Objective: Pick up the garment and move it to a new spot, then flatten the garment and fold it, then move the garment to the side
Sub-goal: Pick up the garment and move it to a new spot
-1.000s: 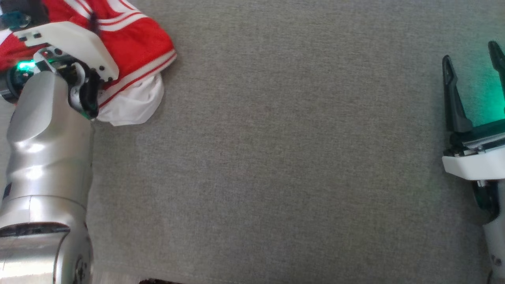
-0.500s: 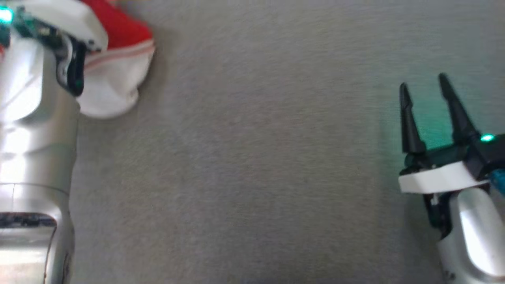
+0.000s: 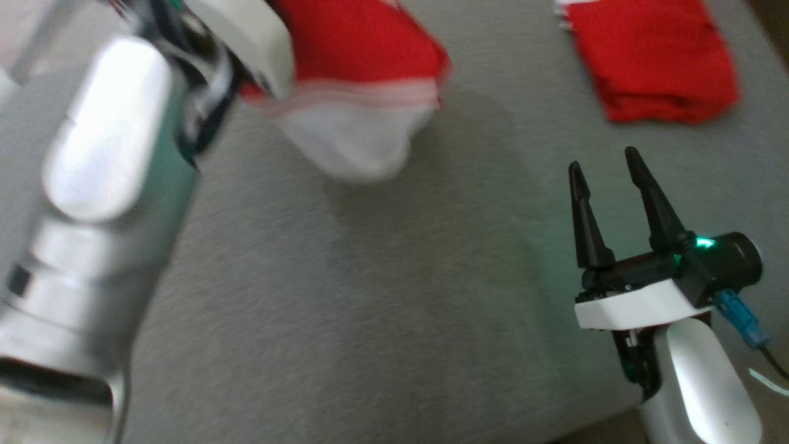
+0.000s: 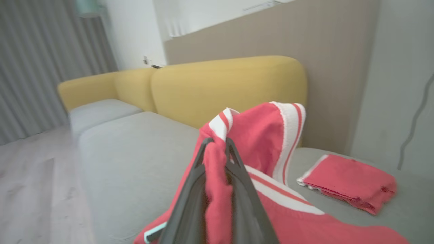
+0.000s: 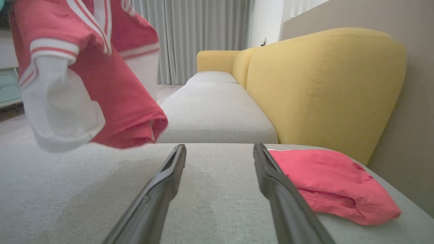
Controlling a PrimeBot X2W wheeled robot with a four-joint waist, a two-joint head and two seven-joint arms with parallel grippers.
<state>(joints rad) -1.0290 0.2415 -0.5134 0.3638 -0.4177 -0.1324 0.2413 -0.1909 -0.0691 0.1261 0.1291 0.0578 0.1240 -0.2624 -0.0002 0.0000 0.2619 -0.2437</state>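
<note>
- Left wrist view: the left gripper (image 4: 217, 142) has its two dark fingers pinched nearly together on a fold of the red knitted garment with white striped trim (image 4: 268, 135). The garment hangs from them above the grey fabric sofa seat (image 4: 129, 145).
- The right gripper (image 3: 602, 159) stands wide and empty, low over the seat and well apart from the lifted garment.
- As I judge it, the pick-up is done and the carry to a new spot is the step in hand. Setting down, flattening, folding and moving aside are all left.
- A folded red cloth (image 3: 653, 61) lies on the seat near the yellow padded backrest (image 5: 325, 84), just beside the right gripper's fingers.
- The left wrist view shows the pinch itself, while in the head view those fingers are out of the frame.
- The right wrist view shows the garment's lower edge clear of the seat, which the blurred head view leaves uncertain.
</note>
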